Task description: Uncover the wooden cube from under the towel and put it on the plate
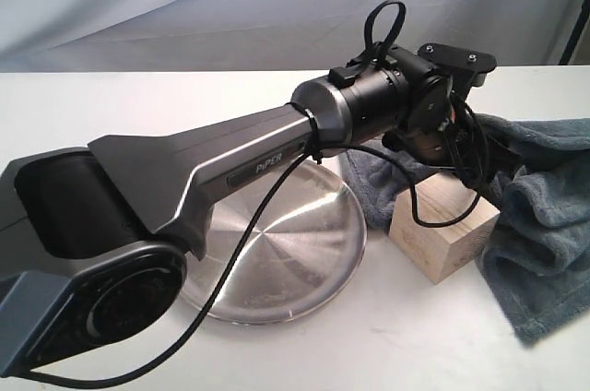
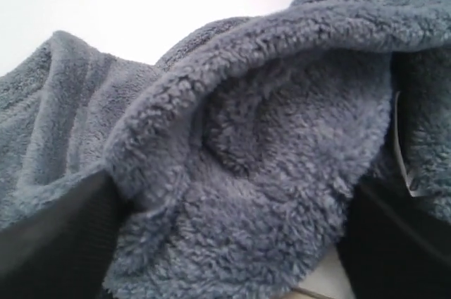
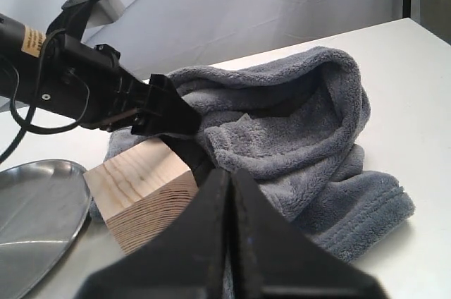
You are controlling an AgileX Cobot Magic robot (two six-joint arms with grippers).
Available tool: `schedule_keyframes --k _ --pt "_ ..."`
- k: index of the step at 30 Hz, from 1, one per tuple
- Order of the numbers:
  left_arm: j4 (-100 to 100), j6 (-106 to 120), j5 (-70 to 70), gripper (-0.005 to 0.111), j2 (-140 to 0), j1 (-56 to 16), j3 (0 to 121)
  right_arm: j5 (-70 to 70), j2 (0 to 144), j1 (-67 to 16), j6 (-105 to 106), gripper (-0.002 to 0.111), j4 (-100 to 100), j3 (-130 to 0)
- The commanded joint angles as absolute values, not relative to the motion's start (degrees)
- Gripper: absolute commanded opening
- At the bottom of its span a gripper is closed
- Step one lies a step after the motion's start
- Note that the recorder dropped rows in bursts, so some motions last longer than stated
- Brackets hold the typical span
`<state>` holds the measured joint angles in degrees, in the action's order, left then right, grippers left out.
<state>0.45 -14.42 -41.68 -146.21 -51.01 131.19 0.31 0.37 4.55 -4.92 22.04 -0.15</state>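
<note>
Our left claw (image 2: 225,232) straddles the towel (image 1: 544,225), jaws wide; we cannot tell whether it grips. Our right claw (image 3: 231,193) is closed, empty. The wooden cube (image 1: 442,236) sits uncovered at the plate (image 1: 286,257)'s three o'clock.

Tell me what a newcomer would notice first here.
The left arm fills the exterior view, reaching across the plate; the left gripper sits open around a fold of the towel. The wooden cube stands exposed beside the plate, towel bunched behind it. The right gripper hangs shut, facing them.
</note>
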Motion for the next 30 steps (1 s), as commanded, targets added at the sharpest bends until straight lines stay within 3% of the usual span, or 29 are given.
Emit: schedule_keyframes --k 1,6,7,17,22,30 --pt "0.0 -14.92 -38.1 0.049 -146.24 -50.68 131.44 0.99 0.0 4.55 -5.15 0.003 22.32 0.0" --pt "0.0 -14.92 -30.99 0.005 -146.24 -50.68 131.44 0.99 0.0 4.55 -5.15 0.003 22.32 0.0" --pt "0.0 -14.92 -30.04 0.0 -146.24 -50.68 131.44 0.99 0.0 4.55 -5.15 0.003 22.32 0.0" --pt "-0.95 -14.92 -18.26 0.001 -146.6 -50.57 131.44 0.99 0.0 4.55 -5.15 0.003 22.32 0.0" --pt "1.08 -11.51 -24.37 0.017 -146.73 -50.57 131.44 0.99 0.0 4.55 -5.15 0.003 22.32 0.0" --pt "0.8 -10.03 -29.17 0.074 -146.75 -50.57 131.44 0.99 0.0 4.55 -5.15 0.003 22.32 0.0"
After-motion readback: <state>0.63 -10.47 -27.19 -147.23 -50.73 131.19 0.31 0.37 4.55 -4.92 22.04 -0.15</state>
